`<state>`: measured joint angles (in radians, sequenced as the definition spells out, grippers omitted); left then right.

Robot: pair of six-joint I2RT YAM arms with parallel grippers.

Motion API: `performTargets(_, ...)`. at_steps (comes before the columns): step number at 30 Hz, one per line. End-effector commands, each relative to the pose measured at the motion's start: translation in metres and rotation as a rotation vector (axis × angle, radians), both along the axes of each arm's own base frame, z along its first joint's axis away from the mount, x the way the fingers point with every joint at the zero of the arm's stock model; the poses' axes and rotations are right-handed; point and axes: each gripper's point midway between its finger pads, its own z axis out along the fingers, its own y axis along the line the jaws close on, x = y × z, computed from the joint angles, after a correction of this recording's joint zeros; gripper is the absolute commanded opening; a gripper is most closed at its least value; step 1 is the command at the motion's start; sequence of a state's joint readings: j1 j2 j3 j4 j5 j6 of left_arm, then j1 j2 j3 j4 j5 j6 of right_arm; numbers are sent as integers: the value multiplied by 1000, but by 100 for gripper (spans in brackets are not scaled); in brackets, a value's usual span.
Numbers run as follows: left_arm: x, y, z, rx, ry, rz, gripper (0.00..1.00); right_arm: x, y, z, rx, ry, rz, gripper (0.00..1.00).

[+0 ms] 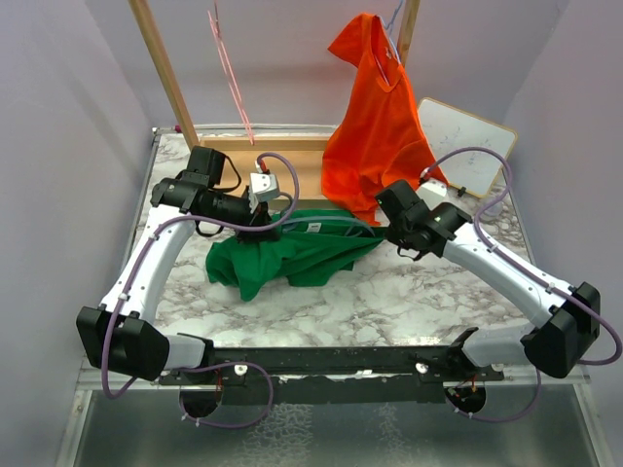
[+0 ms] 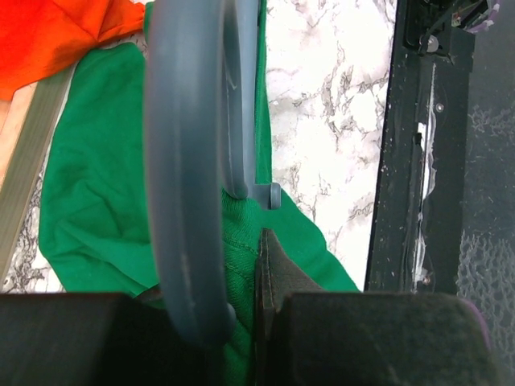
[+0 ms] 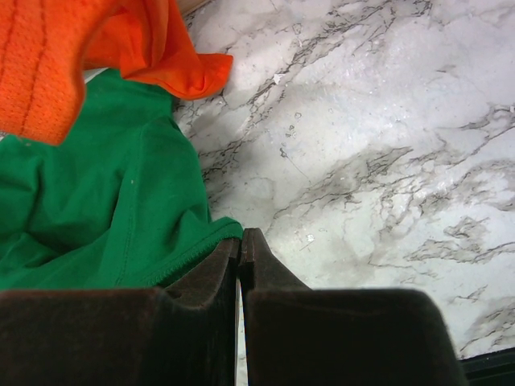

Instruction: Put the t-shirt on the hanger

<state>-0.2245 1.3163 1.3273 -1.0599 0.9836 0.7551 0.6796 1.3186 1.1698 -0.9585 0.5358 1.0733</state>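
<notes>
The green t-shirt (image 1: 292, 255) is held up over the marble table by both grippers. My left gripper (image 1: 261, 222) is at its back left edge. In the left wrist view my left gripper (image 2: 232, 277) is nearly shut on a fold of the t-shirt (image 2: 96, 185), with the slate blue-grey hanger close in front of the camera; the left finger is partly hidden behind the hanger. My right gripper (image 1: 391, 232) is at the shirt's right end. In the right wrist view my right gripper (image 3: 241, 239) is shut, pinching the t-shirt's hem (image 3: 121, 209) at the fingertips.
An orange-red t-shirt (image 1: 375, 126) hangs from a wooden rack (image 1: 165, 68) at the back, its lower edge near both grippers. A thin pink wire hanger (image 1: 232, 73) hangs at the left. A whiteboard (image 1: 465, 146) leans at the back right. A black rail (image 1: 341, 360) runs along the near edge.
</notes>
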Motion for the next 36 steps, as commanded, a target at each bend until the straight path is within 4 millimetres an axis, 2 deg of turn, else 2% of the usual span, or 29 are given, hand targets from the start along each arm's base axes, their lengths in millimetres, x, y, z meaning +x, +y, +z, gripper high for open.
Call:
performTargets(1, 2, 8, -1, 24, -28, 34, 0, -5, -40, 7, -111, -28, -96, 1)
performTargets(6, 17, 16, -20, 90, -44, 100, 0, -4, -44, 24, -105, -79, -83, 1)
performTargets(11, 32, 13, -20, 75, -68, 138, 0, -2, -40, 31, -107, -87, -43, 1)
performTargets(19, 46, -3, -13, 45, -56, 137, 0, 17, -8, 69, -151, -143, 97, 1)
performTargets(26, 42, -11, -15, 43, -46, 105, 0, 28, 10, 83, -140, -175, 140, 1)
performTargets(31, 51, -12, -25, 62, -59, 125, 0, 28, 37, 94, -174, -191, 206, 1)
performTargets(36, 61, -26, -18, 49, -81, 97, 0, 27, 73, 99, -197, -191, 286, 1)
